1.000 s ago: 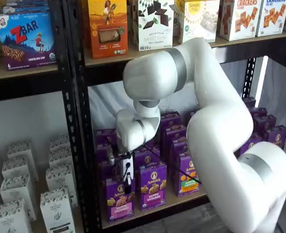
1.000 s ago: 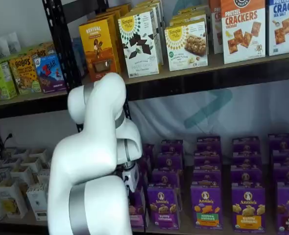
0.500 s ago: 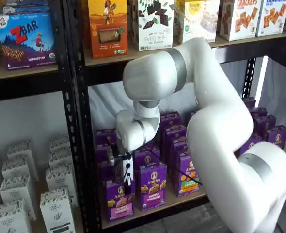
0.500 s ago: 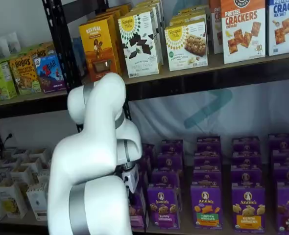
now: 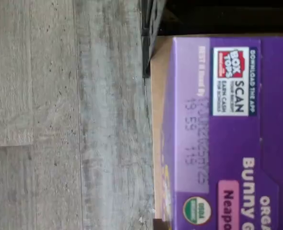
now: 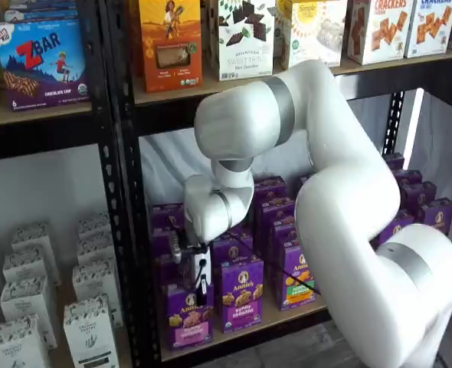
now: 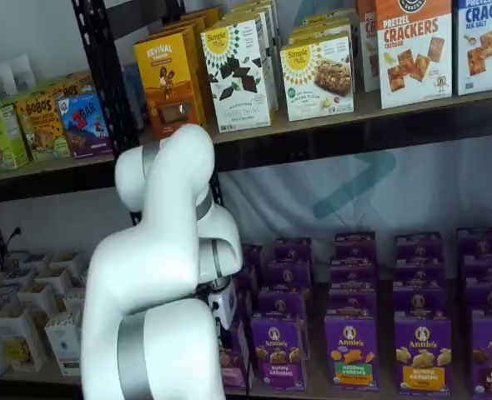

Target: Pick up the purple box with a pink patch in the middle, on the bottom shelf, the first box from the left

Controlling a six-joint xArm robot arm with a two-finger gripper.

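Note:
The purple box (image 6: 189, 316) stands upright at the front left end of the bottom shelf (image 6: 281, 318), with a white round logo and a pink band on its front. My gripper (image 6: 201, 280) is low down at the box; only a white body and one black finger show side-on, so its state is unclear. In a shelf view the arm hides most of the box (image 7: 233, 360), and the gripper's white body (image 7: 223, 303) shows just above it. The wrist view shows the box's purple top (image 5: 228, 120) close up, with a pink patch at one end.
A like purple carton (image 6: 241, 295) stands close on the box's right, then one with an orange-green patch (image 6: 295, 276). More purple cartons stand in rows behind. A black steel post (image 6: 122, 230) rises just left of the box. White cartons (image 6: 88, 330) fill the neighbouring rack. The grey floor (image 5: 60, 120) lies below.
The gripper has stayed low down at the purple box. The boxes have not moved.

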